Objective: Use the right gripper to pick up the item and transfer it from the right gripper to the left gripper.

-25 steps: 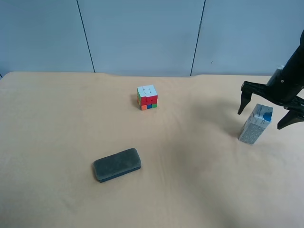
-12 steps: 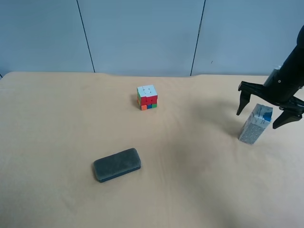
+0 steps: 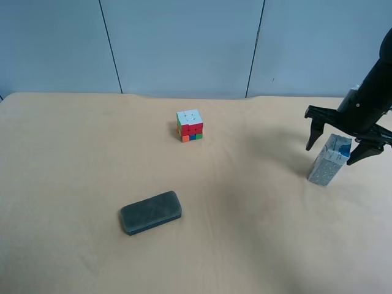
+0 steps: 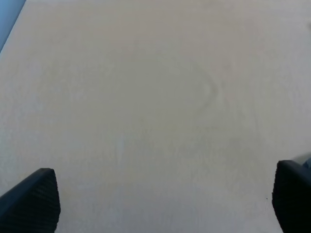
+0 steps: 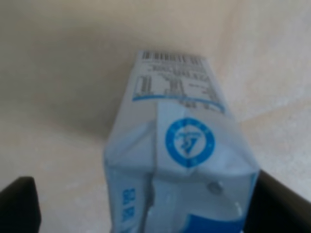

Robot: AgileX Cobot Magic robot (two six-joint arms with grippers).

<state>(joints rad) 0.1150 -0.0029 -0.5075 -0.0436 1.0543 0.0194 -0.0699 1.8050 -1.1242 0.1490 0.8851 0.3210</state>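
The small white-and-grey gabled milk carton (image 3: 329,160) with blue lettering stands on its base at the far right side of the tan cloth-covered surface (image 3: 245,245). In the high view its top leans a little toward the right edge. From the right wrist camera the carton (image 5: 180,160) shows its folded gable, a round blue emblem and a barcode panel lower down its side.

The right pincer (image 3: 329,155), black and two-fingered on a thick black arm, is spread wide and straddles the carton's upper part, one pointed finger on each side. In the wrist view of this pincer (image 5: 148,206), one finger stands clear of the carton with bare surface between them. The other sits right at the carton's edge; whether it touches cannot be told. Nothing is gripped.

The multicoloured puzzle cube (image 3: 190,125) sits well apart from the carton, near the middle of the surface toward the blue-grey wall panels (image 3: 184,43). The dark grey oblong eraser (image 3: 150,212) lies flat, nearer the camera than the cube.

The left pincer (image 4: 163,199) appears only in its own wrist view, fingers spread wide and holding nothing, over bare tan surface.
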